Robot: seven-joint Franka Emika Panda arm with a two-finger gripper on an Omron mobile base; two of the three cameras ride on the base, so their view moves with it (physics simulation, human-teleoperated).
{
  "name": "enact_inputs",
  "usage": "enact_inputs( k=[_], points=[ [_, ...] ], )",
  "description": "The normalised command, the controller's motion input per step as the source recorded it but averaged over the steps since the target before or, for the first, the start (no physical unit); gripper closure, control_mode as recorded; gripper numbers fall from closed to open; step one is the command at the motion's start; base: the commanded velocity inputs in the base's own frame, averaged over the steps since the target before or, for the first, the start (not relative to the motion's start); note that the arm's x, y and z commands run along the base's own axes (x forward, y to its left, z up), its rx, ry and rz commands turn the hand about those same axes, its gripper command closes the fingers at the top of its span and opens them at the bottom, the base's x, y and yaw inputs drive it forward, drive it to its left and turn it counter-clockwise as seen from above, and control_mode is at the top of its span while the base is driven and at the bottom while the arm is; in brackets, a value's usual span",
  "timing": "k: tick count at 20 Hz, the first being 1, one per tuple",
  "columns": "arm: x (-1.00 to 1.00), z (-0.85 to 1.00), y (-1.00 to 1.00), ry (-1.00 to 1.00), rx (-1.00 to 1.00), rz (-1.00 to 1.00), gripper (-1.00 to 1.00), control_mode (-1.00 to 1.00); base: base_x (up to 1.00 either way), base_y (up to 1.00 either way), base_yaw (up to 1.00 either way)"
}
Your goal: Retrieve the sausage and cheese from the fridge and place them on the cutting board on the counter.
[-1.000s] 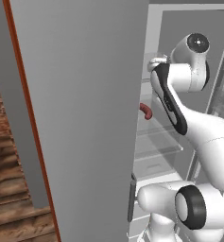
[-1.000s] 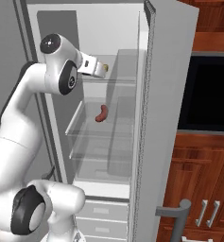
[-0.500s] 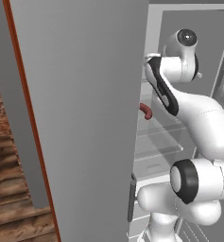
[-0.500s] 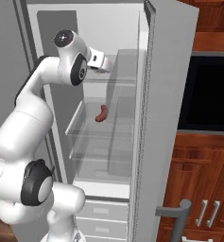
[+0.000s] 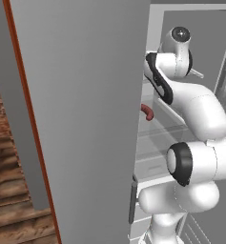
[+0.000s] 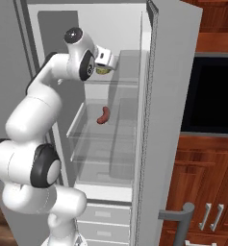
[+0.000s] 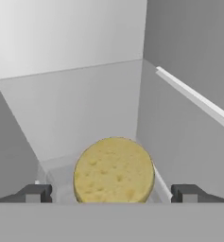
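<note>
The two dark fingertips (image 7: 34, 194) stand wide apart at the bottom of the hand view, one on each side of the pale yellow, round, pitted chunk of cheese (image 7: 114, 171). Neither tip appears to touch it; the gripper (image 7: 111, 194) is spread as far as it goes and holds nothing. That wide stance looks deliberate: the chunk nearly fills the gap, so the jaws need the full spread to pass around it before closing.

The cheese sits on a clear glass shelf (image 7: 56, 172) in the upper part of the tall grey fridge (image 6: 175, 96), well forward of the back wall of the white-grey interior. From the right base view it shows as a small yellowish spot (image 6: 104, 70) just under the white hand (image 6: 107, 58), which has reached in level with that shelf.

One shelf lower lies the small, curved, reddish-brown sausage (image 6: 104, 115), untouched and well apart from the hand; the left base view shows its end (image 5: 148, 111) past the edge of the open grey door (image 5: 86, 119).

The cheese's face is flat and porous, its outline almost circular, and it lies flat beneath the camera. Judged from this, neither item has left the fridge yet, and the cheese is the first to be picked.
</note>
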Motion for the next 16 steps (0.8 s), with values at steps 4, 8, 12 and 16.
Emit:
enact_inputs(
  k=[4, 8, 12, 16],
  points=[
    [0.38, -0.09, -0.01, 0.0, 0.0, 0.0, -1.0, -1.0, 0.0, 0.0, 0.0],
    [0.13, -0.2, 0.0, 0.0, 0.0, 0.0, -1.0, -1.0, 0.0, 0.0, 0.0],
    [0.08, -0.16, -0.01, 0.0, 0.0, 0.0, -1.0, -1.0, 0.0, 0.0, 0.0],
    [0.04, -0.15, -0.01, 0.0, 0.0, 0.0, -1.0, -1.0, 0.0, 0.0, 0.0]
  ],
)
